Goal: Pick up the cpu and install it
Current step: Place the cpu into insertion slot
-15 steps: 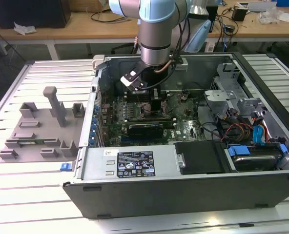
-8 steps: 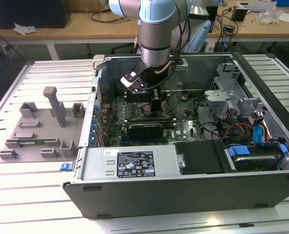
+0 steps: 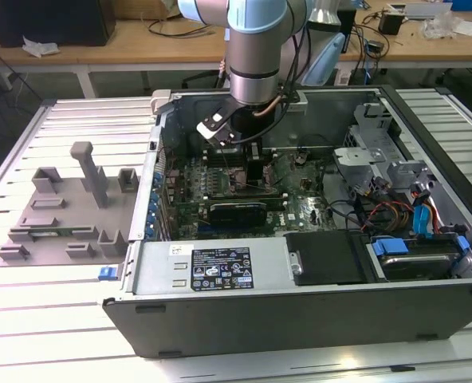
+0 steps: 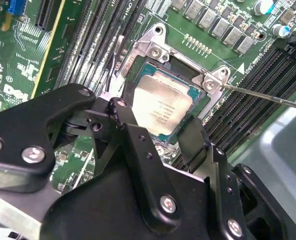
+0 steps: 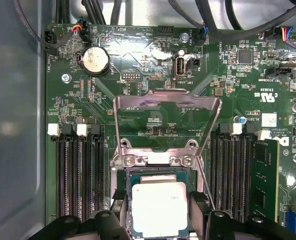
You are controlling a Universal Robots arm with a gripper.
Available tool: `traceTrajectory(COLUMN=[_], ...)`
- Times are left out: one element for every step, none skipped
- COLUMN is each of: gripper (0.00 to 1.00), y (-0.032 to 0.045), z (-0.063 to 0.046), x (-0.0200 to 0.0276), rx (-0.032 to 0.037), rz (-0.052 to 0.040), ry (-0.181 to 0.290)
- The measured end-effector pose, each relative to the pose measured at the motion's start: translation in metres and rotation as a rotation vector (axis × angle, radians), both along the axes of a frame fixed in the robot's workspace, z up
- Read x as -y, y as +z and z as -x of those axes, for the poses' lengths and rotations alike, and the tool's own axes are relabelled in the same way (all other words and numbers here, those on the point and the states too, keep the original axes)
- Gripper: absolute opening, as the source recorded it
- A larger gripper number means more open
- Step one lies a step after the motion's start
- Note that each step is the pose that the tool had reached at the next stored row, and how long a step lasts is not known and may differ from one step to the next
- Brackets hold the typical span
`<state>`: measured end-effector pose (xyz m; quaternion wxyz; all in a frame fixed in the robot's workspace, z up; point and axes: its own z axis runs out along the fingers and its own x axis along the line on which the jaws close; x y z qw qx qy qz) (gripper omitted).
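Status: cpu [image 4: 160,107] in socket, gripper [image 4: 155,120] on it

Count, wrist views: one gripper with two black fingers [image 4: 122,116], one cpu, one socket [image 5: 153,171]. The fingers are narrowed to the cpu's width, one against each of two opposite edges, gripping it. The cpu lies flat in the socket, silver top up.

Just past the socket, the first wrist view shows one metal load plate [image 5: 165,97] swung open and lying back over the motherboard [image 5: 228,90]. It also shows two banks of black memory slots [image 5: 73,175], one on each side of the socket, one memory module [image 5: 264,180] standing beyond one bank, and one coin cell [image 5: 95,59] farther off. The second wrist view adds one thin lever rod [image 4: 268,96] running out from the socket's corner.

The exterior view shows what the wrist views do not: one arm [image 3: 256,56] reaching down into one open computer case [image 3: 300,315]. One grey fixture tray [image 3: 60,215] lies on the table [image 3: 29,319] to the exterior view's left of the case.
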<state>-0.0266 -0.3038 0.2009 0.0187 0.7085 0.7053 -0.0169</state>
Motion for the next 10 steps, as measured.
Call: traceTrajectory(gripper=[0.62, 0.62, 0.62, 0.62, 0.62, 0.62, 0.62, 0.60, 0.54, 0.54], y=[-0.0008, -0.0009, -0.0009, -0.0009, -0.0011, -0.0011, -0.0011, -0.0011, -0.0011, -0.0011], z=[0.0000, 0.0000, 0.0000, 0.0000, 0.0000, 0.0000, 0.0000, 0.0000, 0.0000, 0.0000], x=[0.0000, 0.0000, 0.0000, 0.0000, 0.0000, 0.0000, 0.0000, 0.0000, 0.0000, 0.0000], rx=[0.0000, 0.0000, -0.0001, -0.0001, 0.0000, 0.0000, 0.0000, -0.0001, -0.0001, -0.0001], rz=[0.0000, 0.0000, 0.0001, 0.0002, -0.0001, 0.0000, 0.0000, 0.0003, 0.0002, 0.0001], ry=[0.000, 0.000, 0.000, 0.000, 0.000, 0.000, 0.000, 0.000, 0.000, 0.000])
